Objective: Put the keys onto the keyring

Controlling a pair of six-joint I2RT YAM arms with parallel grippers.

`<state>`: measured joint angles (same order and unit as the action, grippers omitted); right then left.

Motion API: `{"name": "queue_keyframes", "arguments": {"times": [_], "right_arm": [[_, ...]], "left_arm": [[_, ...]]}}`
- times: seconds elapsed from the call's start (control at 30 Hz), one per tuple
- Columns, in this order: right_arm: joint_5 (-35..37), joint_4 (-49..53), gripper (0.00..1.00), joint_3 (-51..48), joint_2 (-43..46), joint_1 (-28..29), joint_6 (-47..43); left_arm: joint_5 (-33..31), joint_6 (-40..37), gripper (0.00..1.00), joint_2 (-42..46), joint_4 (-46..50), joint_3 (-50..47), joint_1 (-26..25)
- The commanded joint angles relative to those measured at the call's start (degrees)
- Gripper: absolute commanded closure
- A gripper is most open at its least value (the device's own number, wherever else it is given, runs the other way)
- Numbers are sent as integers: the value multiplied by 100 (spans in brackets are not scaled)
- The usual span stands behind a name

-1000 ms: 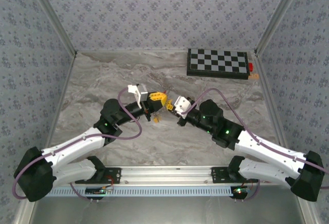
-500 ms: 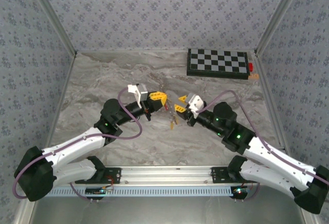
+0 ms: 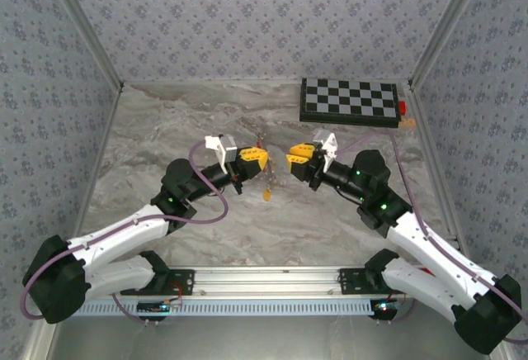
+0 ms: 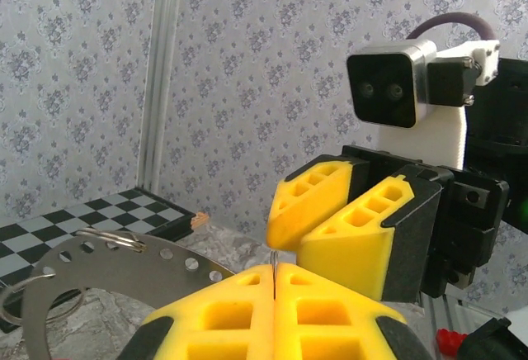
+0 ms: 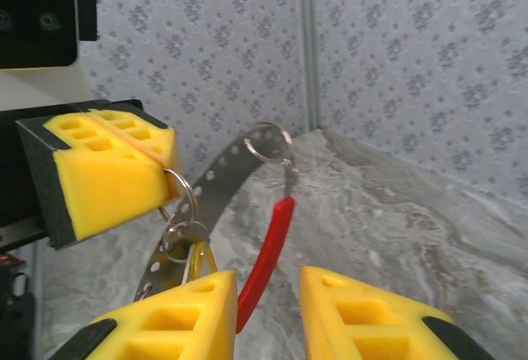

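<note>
Right wrist view shows the left gripper [image 5: 165, 162] with its fingers pressed fully together, clamped on a small wire loop [image 5: 181, 193] of the keyring [image 5: 216, 180]. The keyring hangs in the air from those fingertips, clear of the table. Its grey perforated band [image 5: 235, 155] arcs up and away from the left gripper. Its red strip [image 5: 271, 240] drops down from a second small loop at the top of the arc. What looks like the yellow key [image 5: 203, 259] hangs just below the left gripper's tips, though too little shows to be sure. In the top external view the orange-tan key [image 3: 268, 196] dangles lower, under the same tips. The right gripper [image 5: 271, 284] faces the left gripper from close by with its fingers partly apart and nothing gripped; the red strip lies beyond the gap, apparently untouched. Judgement: the assembly is light, thin and mostly stiff, but loosely linked, so it is likely to swing and twist at any nudge. Bare metal may slip on the pads. The soundest hold appears to be across the flat faces of the band or red strip, not on the wire loops or the tiny keys.
</note>
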<state>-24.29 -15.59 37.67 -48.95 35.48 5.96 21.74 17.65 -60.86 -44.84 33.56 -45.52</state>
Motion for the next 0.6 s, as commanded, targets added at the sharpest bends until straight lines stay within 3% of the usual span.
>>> {"name": "queue_keyframes", "arguments": {"times": [0.0,0.23,0.57], "right_arm": [[-633,-471,74,261,-133,-41,348],[-1090,-628,74,434,-459,-34,450],[-1104,-507,74,579,-752,-33,356]], "left_arm": [[132,29,100,22,-254,142,-27],[196,57,100,-49,-288,155,-27],[229,72,100,-22,-296,151,-30]]}}
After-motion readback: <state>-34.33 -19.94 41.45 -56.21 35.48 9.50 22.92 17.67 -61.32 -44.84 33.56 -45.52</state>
